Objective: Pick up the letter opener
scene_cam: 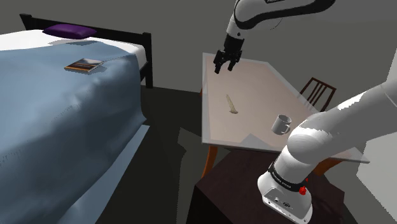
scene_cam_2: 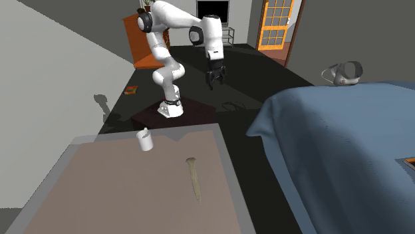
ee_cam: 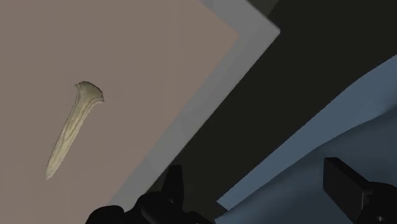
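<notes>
The letter opener (scene_cam: 232,105) is a pale, beige, tapered blade with a flared handle end. It lies flat near the middle of the pinkish table top (scene_cam: 254,83), also seen in the second exterior view (scene_cam_2: 194,178) and the wrist view (ee_cam: 73,127). My black gripper (scene_cam: 224,69) hangs open and empty, high in the air past the table's bed-side edge, well apart from the opener. In the second exterior view the gripper (scene_cam_2: 214,83) points downward. In the wrist view the fingers (ee_cam: 173,184) stand wide apart, off to the side of the opener past the table's edge.
A white mug (scene_cam: 282,124) stands on the table nearer the stand. A blue-covered bed (scene_cam: 63,121) with a book (scene_cam: 84,65) and a purple pillow (scene_cam: 70,30) lies at the shoulder view's left. A wooden chair (scene_cam: 318,92) stands behind the table.
</notes>
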You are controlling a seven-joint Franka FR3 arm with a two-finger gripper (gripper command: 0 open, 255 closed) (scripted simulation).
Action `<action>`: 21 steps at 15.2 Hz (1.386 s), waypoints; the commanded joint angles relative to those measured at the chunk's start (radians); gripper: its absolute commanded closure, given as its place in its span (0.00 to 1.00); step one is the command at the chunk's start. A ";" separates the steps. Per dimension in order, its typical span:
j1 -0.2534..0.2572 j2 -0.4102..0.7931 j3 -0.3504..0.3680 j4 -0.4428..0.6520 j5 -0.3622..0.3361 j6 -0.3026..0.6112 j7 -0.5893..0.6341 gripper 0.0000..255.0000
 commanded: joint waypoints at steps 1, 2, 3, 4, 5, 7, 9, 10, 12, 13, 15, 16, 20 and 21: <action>-0.016 0.056 -0.017 0.000 -0.002 0.050 0.005 0.00; -0.024 0.084 -0.026 0.005 -0.002 0.070 0.006 0.00; -0.031 0.112 -0.035 0.011 -0.002 0.089 0.007 0.00; -0.039 0.141 -0.045 0.018 -0.001 0.107 0.008 0.00; -0.046 0.170 -0.054 0.026 0.001 0.125 0.008 0.00; -0.060 0.228 -0.073 0.044 0.005 0.159 0.008 0.00; -0.074 0.288 -0.091 0.065 0.013 0.190 0.006 0.00; -0.081 0.318 -0.100 0.077 0.018 0.205 0.005 0.00; -0.095 0.379 -0.118 0.102 0.030 0.233 0.001 0.00; -0.102 0.409 -0.127 0.115 0.037 0.246 -0.001 0.00; -0.117 0.471 -0.143 0.145 0.054 0.270 -0.006 0.00; -0.125 0.502 -0.150 0.160 0.063 0.281 -0.009 0.00; -0.160 0.627 -0.175 0.230 0.106 0.317 -0.023 0.00; -0.169 0.658 -0.180 0.249 0.117 0.325 -0.027 0.00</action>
